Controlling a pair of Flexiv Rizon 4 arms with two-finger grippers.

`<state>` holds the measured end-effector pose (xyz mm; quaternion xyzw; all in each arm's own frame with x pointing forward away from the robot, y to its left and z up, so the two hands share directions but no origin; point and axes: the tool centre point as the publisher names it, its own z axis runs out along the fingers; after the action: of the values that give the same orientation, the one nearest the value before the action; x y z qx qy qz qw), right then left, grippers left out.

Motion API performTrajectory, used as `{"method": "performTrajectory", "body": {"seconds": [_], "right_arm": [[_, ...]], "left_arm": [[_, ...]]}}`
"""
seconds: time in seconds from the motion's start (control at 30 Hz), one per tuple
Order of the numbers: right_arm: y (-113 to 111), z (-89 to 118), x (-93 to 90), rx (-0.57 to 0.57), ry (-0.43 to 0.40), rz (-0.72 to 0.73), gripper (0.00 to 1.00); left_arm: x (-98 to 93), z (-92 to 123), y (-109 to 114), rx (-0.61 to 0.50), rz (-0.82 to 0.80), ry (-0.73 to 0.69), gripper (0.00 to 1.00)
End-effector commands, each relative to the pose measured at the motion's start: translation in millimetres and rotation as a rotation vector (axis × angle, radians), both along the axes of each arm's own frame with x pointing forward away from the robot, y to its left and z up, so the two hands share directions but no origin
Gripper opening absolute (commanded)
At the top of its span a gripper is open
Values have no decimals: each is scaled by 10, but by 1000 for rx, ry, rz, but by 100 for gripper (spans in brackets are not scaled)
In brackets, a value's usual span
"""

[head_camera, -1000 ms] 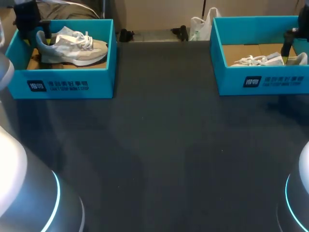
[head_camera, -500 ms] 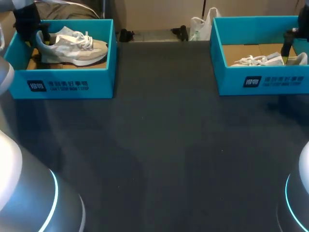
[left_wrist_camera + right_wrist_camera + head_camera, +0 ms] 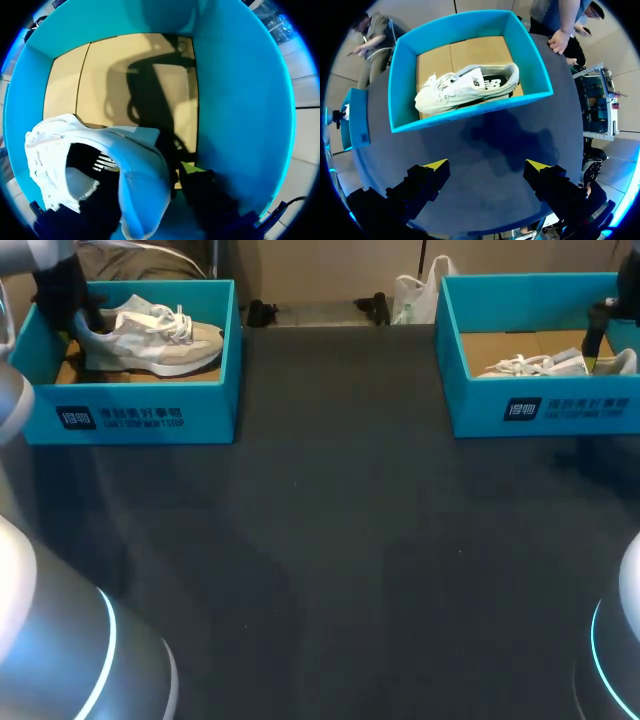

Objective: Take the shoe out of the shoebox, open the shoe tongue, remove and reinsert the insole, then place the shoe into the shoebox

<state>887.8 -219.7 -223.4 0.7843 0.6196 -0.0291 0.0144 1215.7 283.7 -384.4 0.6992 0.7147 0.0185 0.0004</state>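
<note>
Table (image 3: 330,560): dark top, a blue box at each far corner.
Shoe (image 3: 150,335): pale grey and white trainer with white laces, sole down inside the left shoebox (image 3: 130,415).
Direction: lies lengthwise along the box, heel at the left gripper (image 3: 65,290), toe pointing away from it.
Left gripper: at the heel; whether it grips cannot be told.
Right gripper (image 3: 486,165): spread wide, holding nothing, with the right shoebox (image 3: 470,112) and second shoe (image 3: 465,87) ahead.
</note>
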Motion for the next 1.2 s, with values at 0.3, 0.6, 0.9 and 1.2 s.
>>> {"method": "performTrajectory", "body": {"seconds": [0.3,0.6,0.9,1.2], "right_arm": [[4,-2,-4,-1,-2,-1,100],[4,-2,-4,-1,-2,-1,100],[4,-2,-4,-1,-2,-1,100],[4,-2,-4,-1,-2,-1,100]], "left_arm": [[86,23,75,-14,9,186,0],[26,163,97,-25,22,174,0],[-71,566,53,-9,59,117,0],[-228,1000,59,0,44,4,0]]}}
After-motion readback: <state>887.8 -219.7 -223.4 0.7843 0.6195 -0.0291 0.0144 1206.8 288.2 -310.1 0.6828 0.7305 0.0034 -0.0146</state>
